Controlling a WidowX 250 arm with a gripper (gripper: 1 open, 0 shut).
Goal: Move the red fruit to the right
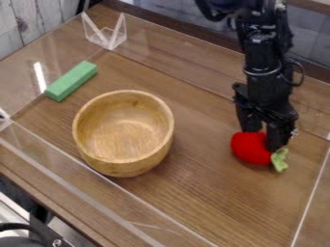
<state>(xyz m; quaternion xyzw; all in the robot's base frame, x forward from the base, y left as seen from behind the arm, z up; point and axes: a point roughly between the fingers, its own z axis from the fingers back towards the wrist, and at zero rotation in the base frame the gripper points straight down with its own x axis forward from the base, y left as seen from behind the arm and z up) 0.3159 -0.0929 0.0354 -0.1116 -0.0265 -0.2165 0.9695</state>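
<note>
See red fruit (250,148) at right, just below tool (263,125), with green leafy tip (280,159) toward the right and near side. Can't tell how far open the tool is, or whether it has hold of the fruit; fingertips too dark and blurred at the fruit's far side. See wooden bowl (123,133) left of the fruit, well apart, on the wooden surface (194,198). Also see green block (71,81) farther left, beyond the bowl, and clear angular object (106,31) at far left.
</note>
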